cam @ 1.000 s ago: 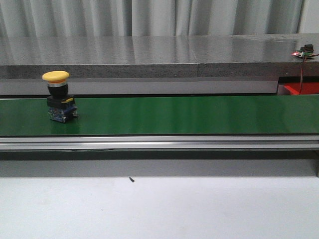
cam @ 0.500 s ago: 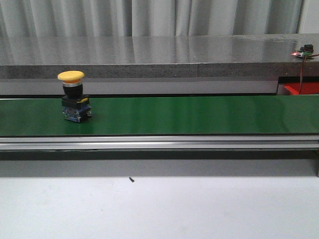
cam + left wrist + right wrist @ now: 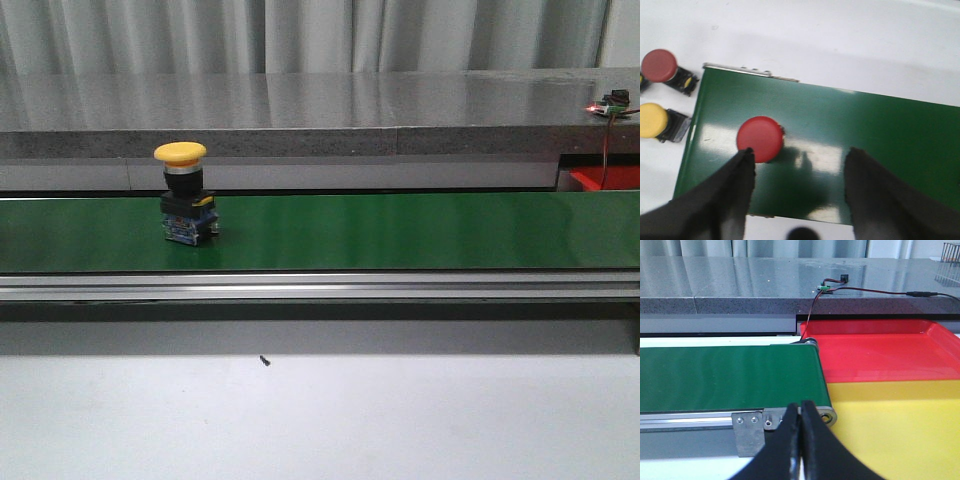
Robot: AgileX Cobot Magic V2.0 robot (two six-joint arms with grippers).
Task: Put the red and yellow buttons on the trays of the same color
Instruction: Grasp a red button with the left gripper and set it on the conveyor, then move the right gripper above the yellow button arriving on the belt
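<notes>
Both trays bare: red tray (image 3: 880,352), yellow tray (image 3: 895,425) (nothing sorted yet). Yellow button (image 3: 186,194) upright on green belt (image 3: 400,230). Red button (image 3: 760,139) on belt beside left gripper (image 3: 797,162), jaws released. Right gripper (image 3: 801,427) jaws clenched, empty

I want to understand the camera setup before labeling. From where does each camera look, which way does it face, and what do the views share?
Front view: looks forward over the white table at the green conveyor belt carrying a yellow button; no robot part shows.
Left wrist view: looks down on the belt end, a red button between open left gripper fingers.
Right wrist view: looks along the belt's other end toward the red tray and yellow tray, with the shut right gripper.
Shared: the belt appears in all three.
</notes>
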